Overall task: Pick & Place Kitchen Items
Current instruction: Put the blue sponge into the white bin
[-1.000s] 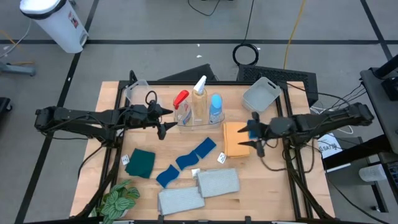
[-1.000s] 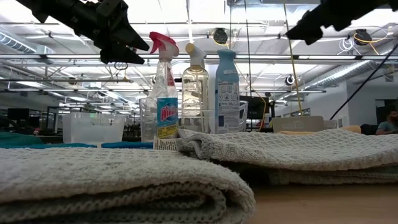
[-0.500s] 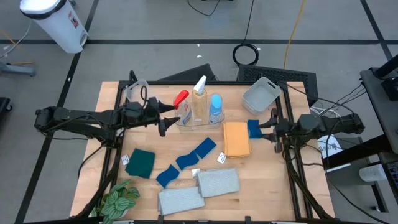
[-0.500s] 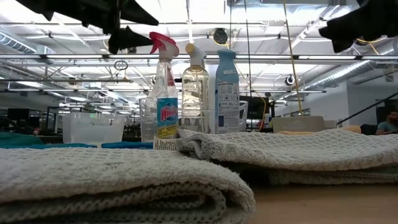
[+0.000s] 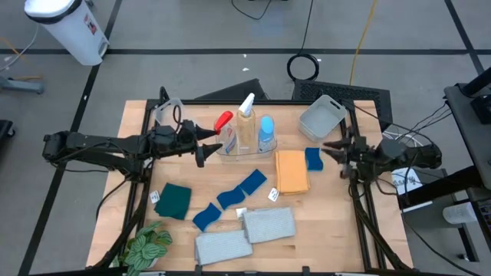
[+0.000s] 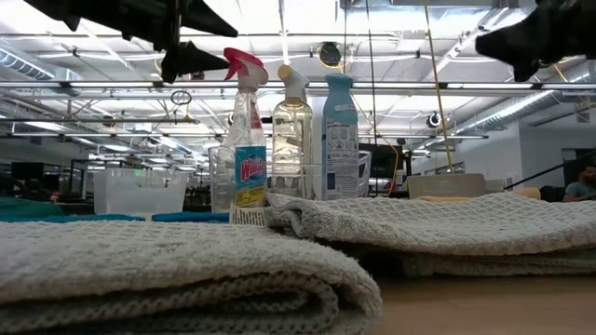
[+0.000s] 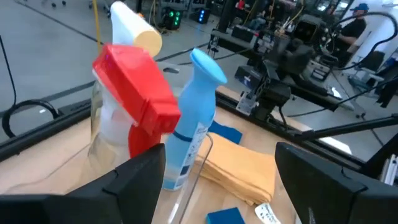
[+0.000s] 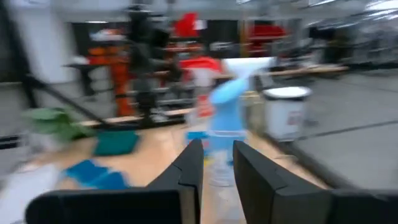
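Observation:
Three bottles stand in a clear tray at the far middle: the red-trigger bottle (image 5: 223, 123), the white-trigger bottle (image 5: 246, 107) and the blue-capped bottle (image 5: 266, 126). My left gripper (image 5: 207, 145) is open and empty just left of the red trigger (image 7: 140, 93), above the table. My right gripper (image 5: 331, 149) is open by a narrow gap and empty, at the table's right edge. It is just right of a blue sponge (image 5: 314, 159) that lies flat beside the orange folded cloth.
A teal cloth (image 5: 174, 199), blue cloths (image 5: 242, 188) and two grey folded towels (image 5: 268, 225) lie toward the near edge. A green plant (image 5: 146, 247) is at the near left corner. A grey tub (image 5: 322, 115) and a clear tub (image 5: 169, 113) stand at the far corners.
My right gripper has drawn back toward the table's right edge, and the blue sponge that was at its fingers stays on the table beside the orange folded cloth. My left gripper has risen a little and moved closer to the red-trigger bottle, still open.

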`<action>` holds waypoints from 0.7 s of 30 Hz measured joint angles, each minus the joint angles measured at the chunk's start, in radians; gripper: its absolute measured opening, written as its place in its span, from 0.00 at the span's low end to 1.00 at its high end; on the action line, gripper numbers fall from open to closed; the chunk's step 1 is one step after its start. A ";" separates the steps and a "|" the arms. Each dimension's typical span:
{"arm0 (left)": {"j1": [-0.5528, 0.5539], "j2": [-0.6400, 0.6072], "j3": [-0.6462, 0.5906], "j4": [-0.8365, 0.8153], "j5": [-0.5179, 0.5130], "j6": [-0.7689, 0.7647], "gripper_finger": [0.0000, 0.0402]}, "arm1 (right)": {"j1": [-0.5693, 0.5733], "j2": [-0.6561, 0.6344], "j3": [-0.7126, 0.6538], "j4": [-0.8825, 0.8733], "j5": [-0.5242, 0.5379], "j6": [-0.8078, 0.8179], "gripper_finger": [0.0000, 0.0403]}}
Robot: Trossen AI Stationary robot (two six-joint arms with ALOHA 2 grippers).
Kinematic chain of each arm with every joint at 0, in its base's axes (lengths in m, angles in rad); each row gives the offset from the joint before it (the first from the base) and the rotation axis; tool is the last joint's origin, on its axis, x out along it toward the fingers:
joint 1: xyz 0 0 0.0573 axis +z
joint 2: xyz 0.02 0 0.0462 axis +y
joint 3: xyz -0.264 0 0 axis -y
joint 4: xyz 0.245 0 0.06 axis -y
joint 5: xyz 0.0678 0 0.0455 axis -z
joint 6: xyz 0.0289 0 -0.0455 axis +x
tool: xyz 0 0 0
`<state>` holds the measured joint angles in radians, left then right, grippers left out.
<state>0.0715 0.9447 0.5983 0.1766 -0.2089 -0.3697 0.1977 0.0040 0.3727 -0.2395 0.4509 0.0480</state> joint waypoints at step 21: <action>-0.059 0.000 0.000 -0.151 0.213 -0.085 0.77 | 0.000 0.001 -0.299 0.350 -0.046 -0.224 0.09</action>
<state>0.0121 0.9447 0.5983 0.0255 0.0038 -0.4551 0.1982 0.0048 0.0738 0.1101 0.4051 -0.1758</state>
